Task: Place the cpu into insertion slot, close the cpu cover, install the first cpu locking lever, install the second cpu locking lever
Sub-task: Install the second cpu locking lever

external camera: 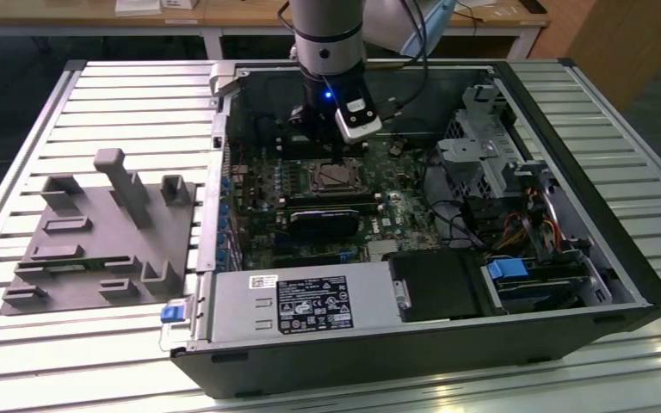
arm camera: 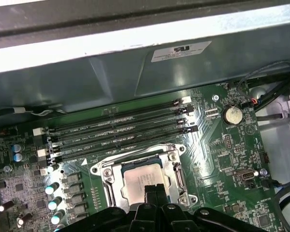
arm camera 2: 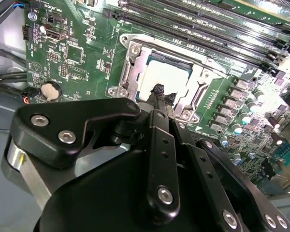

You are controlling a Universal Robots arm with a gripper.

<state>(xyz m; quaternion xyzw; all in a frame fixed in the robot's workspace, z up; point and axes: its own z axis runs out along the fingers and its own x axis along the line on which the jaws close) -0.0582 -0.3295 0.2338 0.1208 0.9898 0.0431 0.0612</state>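
The cpu (arm camera: 141, 179) (arm camera 2: 166, 77) lies flat in the insertion slot (external camera: 333, 176) on the green motherboard, its pale metal top showing. The silver cpu cover (arm camera: 104, 175) (arm camera 2: 135, 65) lies down around it as a frame, the chip showing through its window. My gripper (arm camera 2: 163, 93) (arm camera: 153, 192) (external camera: 326, 148) hangs just above the chip, its two black fingertips (arm camera 2: 158, 90) pressed together with nothing between them. The thin locking levers beside the cover lie flat.
The open computer case (external camera: 606, 258) walls in the board. Long black memory slots (arm camera: 121, 130) run beside the socket. A grey power supply box (external camera: 296, 301), a drive cage (external camera: 485, 142) and cables (external camera: 515, 228) crowd the case. A grey fixture (external camera: 101, 232) sits on the slatted table.
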